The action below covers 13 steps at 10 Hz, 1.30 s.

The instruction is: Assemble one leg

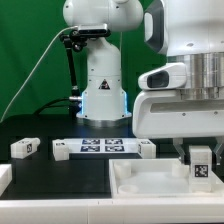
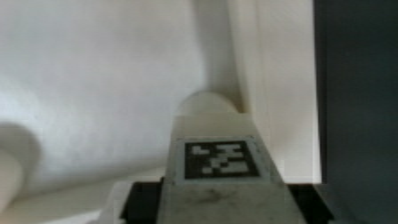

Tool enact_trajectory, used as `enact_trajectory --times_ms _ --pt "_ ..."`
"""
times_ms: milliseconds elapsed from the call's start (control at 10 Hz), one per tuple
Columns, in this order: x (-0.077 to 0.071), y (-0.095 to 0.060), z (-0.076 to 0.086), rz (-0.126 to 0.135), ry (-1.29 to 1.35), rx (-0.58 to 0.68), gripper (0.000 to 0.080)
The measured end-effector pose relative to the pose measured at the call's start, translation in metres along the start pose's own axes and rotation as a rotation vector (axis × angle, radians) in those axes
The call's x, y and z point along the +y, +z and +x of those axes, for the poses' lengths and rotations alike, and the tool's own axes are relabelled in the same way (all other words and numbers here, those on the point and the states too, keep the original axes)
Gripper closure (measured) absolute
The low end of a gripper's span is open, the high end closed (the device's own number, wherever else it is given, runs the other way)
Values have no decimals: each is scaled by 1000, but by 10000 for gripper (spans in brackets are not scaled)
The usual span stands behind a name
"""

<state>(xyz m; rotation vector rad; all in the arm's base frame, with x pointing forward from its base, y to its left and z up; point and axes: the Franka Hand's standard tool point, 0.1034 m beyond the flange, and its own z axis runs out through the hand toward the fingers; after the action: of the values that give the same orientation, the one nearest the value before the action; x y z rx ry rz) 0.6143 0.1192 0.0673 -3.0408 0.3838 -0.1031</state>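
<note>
My gripper (image 1: 201,160) is shut on a leg (image 1: 201,166), a small white post with a marker tag on its face. It holds the leg upright over the near right corner of the large white tray-shaped piece (image 1: 150,185). In the wrist view the leg (image 2: 217,140) points away from me between the dark fingers (image 2: 146,200), its tip close to the tray's raised rim (image 2: 240,50). Whether the tip touches the tray I cannot tell. Another leg (image 1: 25,147) lies on the black table at the exterior view's left.
The marker board (image 1: 102,148) lies flat behind the tray, with white blocks at its ends. A white part shows at the lower left edge (image 1: 4,178). The robot base (image 1: 103,85) stands at the back before a green backdrop.
</note>
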Motion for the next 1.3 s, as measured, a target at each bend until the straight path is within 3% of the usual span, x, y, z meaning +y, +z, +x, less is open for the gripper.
enact_trajectory --times_ms 900,1300 --pt "-2 0 0 31 929 -26 509" --pt "-3 1 -1 40 975 -36 509"
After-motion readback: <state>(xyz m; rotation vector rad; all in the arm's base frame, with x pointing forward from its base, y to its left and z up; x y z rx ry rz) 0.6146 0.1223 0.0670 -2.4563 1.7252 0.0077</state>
